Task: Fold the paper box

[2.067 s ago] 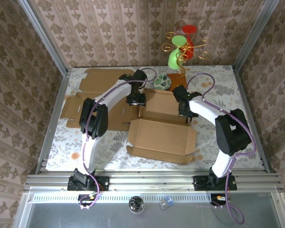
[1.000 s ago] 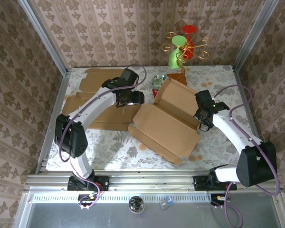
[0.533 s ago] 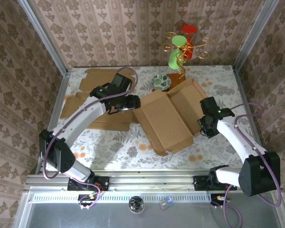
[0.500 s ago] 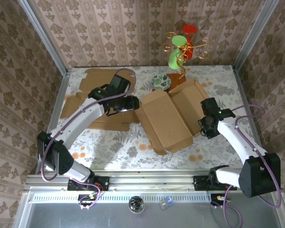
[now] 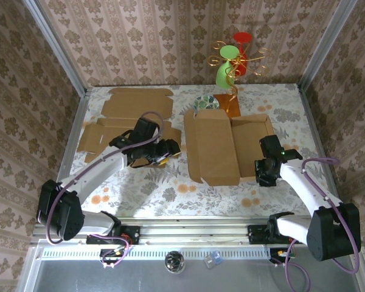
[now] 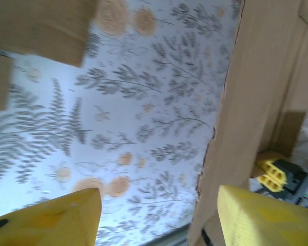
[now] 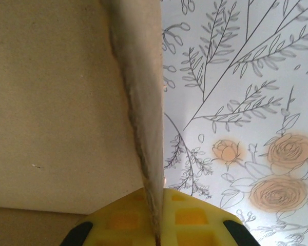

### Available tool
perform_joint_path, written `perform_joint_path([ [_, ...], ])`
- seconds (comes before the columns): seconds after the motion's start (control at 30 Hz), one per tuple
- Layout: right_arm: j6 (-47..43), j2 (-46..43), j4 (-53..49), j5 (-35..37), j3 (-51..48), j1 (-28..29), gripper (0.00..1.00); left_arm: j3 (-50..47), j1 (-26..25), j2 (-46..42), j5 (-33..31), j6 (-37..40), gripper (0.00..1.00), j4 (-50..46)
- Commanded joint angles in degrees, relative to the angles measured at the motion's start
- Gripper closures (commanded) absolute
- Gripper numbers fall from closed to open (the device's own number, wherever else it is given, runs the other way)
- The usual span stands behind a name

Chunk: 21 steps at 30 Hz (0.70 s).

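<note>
Right jaws clenched on the near right edge of the box (image 5: pixel 222 146), which lies partly folded on the worktop (image 5: pixel 146 188). Left jaws released and empty, just left of the box. Folding seems well along; next, the left jaws likely need a flap to raise.

No legible text, labels or numbers anywhere

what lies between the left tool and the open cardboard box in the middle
A bare strip of floral tablecloth, nothing on it. The top view shows it between the left tool and the left edge of the cardboard box.
</note>
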Motion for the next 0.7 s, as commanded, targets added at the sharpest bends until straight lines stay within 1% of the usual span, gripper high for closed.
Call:
perform_joint_path([
  [0.0,4.38,-1.11,2.52,-1.86,-1.75,-0.17,1.00,-0.37,-1.50,0.09,2.79,-5.89,0.36,8.37],
  [0.13,4.83,-1.11,3.16,-2.59,-2.47,-0.17,1.00,-0.78,-2.17,3.74,4.11,-7.49,0.37,12.76],
  [0.23,5.49,-1.54,4.02,-2.85,-3.28,-0.17,1.00,0.52,-2.72,7.15,5.33,-8.36,0.40,16.24],
  [0.4,5.76,-1.35,4.93,-3.47,-4.16,-0.10,1.00,4.19,-4.34,10.44,4.69,-6.44,0.42,14.95],
  [0.47,6.06,-1.46,5.76,-3.90,-4.86,-0.16,1.00,4.54,-4.61,11.11,4.60,-6.04,0.45,14.55],
  [0.53,6.46,-1.46,6.15,-4.21,-5.23,-0.08,1.00,4.71,-4.79,11.79,4.46,-5.59,0.50,14.29],
  [0.57,6.46,-1.46,6.15,-4.32,-5.31,-0.02,1.00,4.66,-4.80,12.01,4.25,-5.41,0.55,14.26],
  [0.63,6.75,-1.50,6.07,-4.41,-5.42,0.00,1.00,5.04,-5.02,12.47,3.50,-4.83,0.68,14.01],
  [0.67,6.94,-1.46,6.06,-4.48,-5.48,0.05,1.00,5.54,-5.18,12.59,3.12,-4.29,0.72,13.64],
])
